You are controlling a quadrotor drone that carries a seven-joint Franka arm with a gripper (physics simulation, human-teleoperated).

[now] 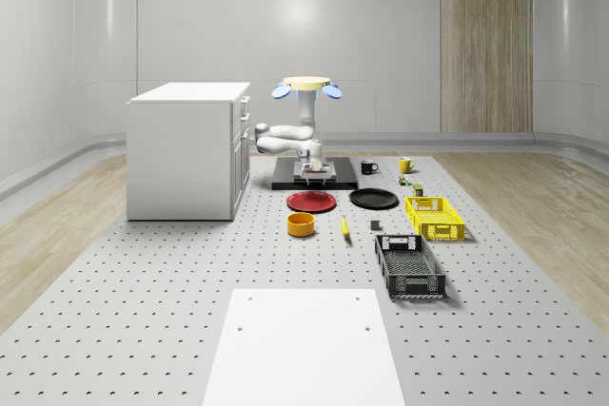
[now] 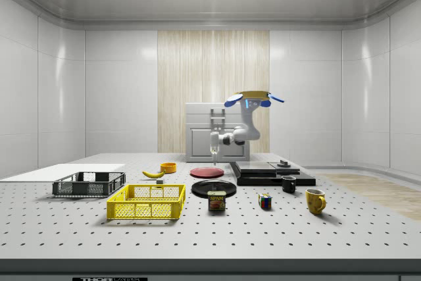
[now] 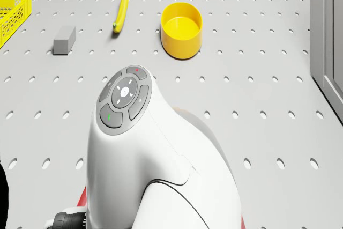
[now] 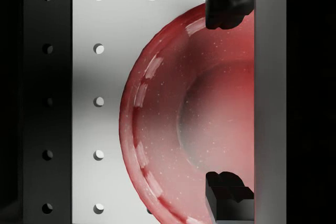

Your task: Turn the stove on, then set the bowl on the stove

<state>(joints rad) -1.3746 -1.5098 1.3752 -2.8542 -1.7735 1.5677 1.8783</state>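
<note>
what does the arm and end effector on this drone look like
The arm is glossy white with rounded segments; the drone view shows a grey round button pad with small red and green marks. The end effector has dark, blocky fingers. The drone has a tan top and blue rotors.

red plate cut by the wrist view's edge | yellow crate beside it cropped in drone view | stove knob too small to read

Yellow bowl beside banana
</note>
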